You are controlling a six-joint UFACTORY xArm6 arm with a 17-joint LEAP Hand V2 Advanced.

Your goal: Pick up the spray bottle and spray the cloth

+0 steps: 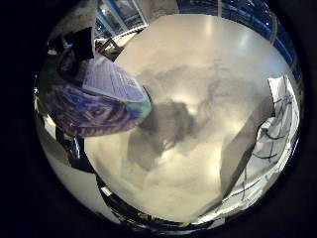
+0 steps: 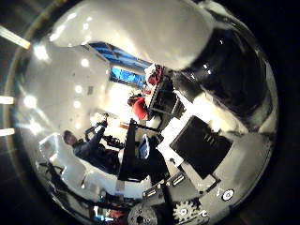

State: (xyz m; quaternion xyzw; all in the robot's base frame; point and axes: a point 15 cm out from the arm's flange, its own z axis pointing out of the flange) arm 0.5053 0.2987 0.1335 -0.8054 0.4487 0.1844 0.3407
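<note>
The spray bottle filled one side of the little finger side palm view, so it sat close against the palm; its body carried a purple and green patterned wrap with a pale printed label across it, and dark parts showed at its far end near the edge of the view. Whether the fingers were curled around it could not be told from either view, since no fingertip showed against the bottle. Beyond the bottle lay the bench, a pale, glossy surface that took up most of that view, with a soft grey shadow falling on it just beside the bottle. The cloth, white with thin dark lines in a check, lay crumpled at the bench's far edge, well apart from the bottle. In the thumb side palm view the hand showed only as white and black body parts, with small gears near the rim and a broad white part arching over one side; past them the room appeared.
</note>
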